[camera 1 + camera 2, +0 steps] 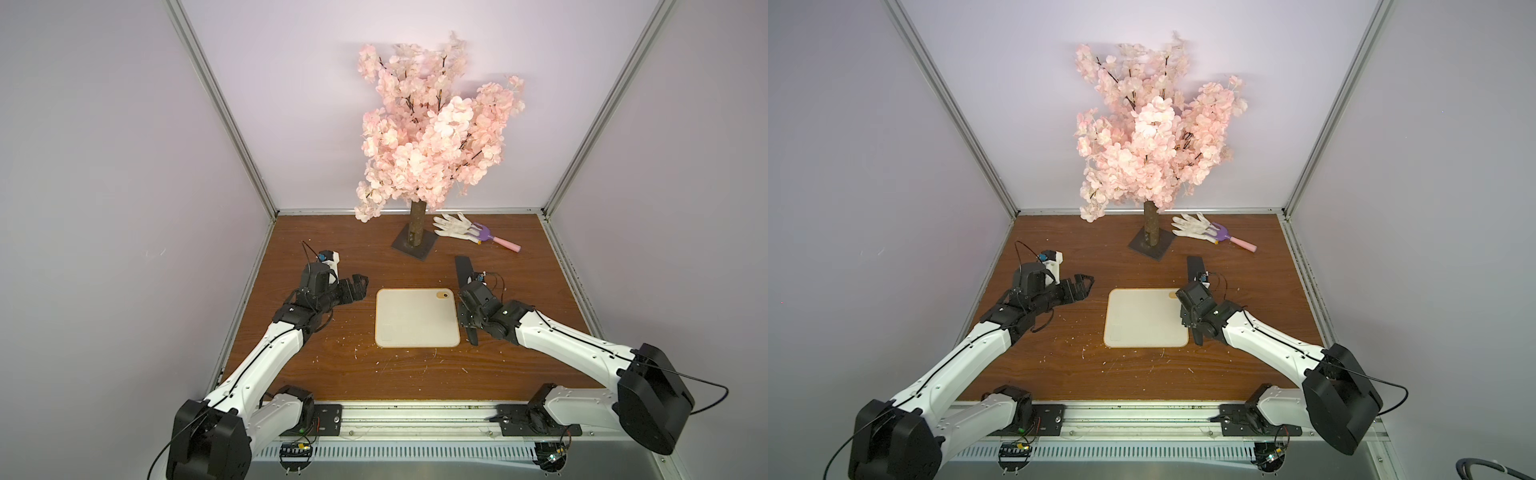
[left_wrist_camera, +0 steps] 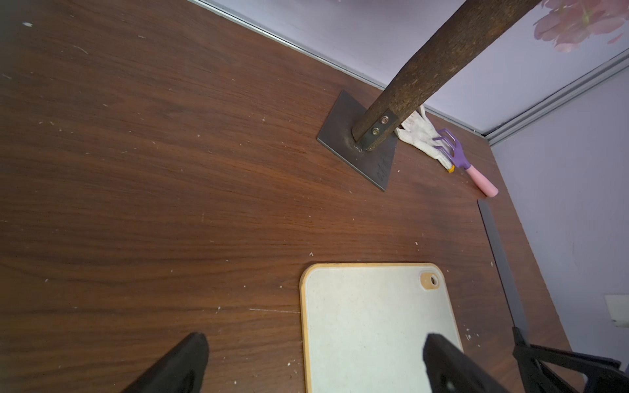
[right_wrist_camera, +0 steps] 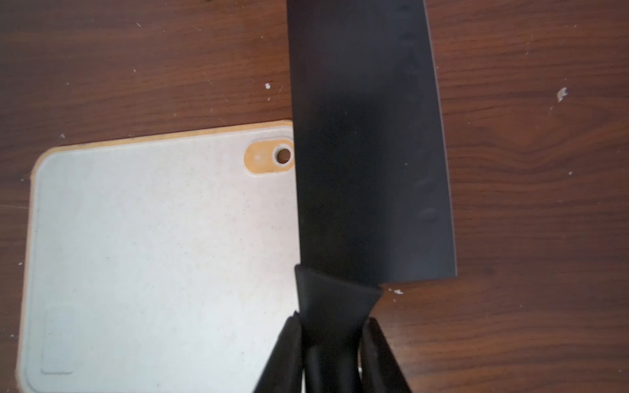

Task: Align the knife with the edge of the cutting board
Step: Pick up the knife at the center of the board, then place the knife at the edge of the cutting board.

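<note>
The cream cutting board lies flat in the middle of the wooden table. The black knife runs along the board's right side, blade pointing to the back. My right gripper is shut on the knife's handle just behind the blade. In the right wrist view the broad blade covers the board's edge beside the orange-ringed hole. My left gripper hovers open to the left of the board, holding nothing.
A pink blossom tree stands at the back on a dark square base. A white glove and a purple-and-pink rake lie behind the knife. Lilac walls with metal rails close in the table on three sides.
</note>
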You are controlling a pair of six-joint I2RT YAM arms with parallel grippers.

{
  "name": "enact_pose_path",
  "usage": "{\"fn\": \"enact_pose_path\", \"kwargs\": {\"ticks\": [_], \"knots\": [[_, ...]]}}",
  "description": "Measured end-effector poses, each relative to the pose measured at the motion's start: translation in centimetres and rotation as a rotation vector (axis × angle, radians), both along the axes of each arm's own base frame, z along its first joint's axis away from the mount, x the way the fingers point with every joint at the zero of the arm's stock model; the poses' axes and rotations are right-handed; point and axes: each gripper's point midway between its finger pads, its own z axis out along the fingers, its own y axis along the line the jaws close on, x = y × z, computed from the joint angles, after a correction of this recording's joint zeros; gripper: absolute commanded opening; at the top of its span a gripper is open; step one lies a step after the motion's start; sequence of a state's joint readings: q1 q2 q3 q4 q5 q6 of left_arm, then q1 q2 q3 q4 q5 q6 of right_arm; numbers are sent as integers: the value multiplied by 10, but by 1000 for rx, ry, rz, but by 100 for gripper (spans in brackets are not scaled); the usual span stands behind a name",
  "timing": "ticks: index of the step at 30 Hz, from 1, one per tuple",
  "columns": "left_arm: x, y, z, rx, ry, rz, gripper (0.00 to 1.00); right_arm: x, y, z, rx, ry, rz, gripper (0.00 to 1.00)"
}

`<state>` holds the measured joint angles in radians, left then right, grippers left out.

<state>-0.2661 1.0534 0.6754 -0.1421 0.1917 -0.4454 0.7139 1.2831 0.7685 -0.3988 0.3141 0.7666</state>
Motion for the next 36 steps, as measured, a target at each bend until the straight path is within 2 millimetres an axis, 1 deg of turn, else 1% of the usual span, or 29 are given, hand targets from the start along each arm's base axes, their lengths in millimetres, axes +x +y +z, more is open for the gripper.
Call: {"fn": "enact_pose_path", "kwargs": {"ticks": [4,9,16,21,30,36], "knots": [[-3,-8,0,35,-7,-14,100,-7,11,-1,9,-2,6,0],[-5,-16,5,73,-30,-30,100,-17,24,-11,1,15,10,0],[-8,-21,3,116,-28,-35,100,-31,34,-29,-37,46,1,0],[-8,-21,-2,136,-17,-31,100,-39,40,-39,-55,62,-4,0],[-10,-22,-6,155,-7,-33,100,-45,53,-43,-46,58,-22,0],[-10,-21,-6,159,-7,-31,100,-44,63,-39,-34,50,-31,0]]}}
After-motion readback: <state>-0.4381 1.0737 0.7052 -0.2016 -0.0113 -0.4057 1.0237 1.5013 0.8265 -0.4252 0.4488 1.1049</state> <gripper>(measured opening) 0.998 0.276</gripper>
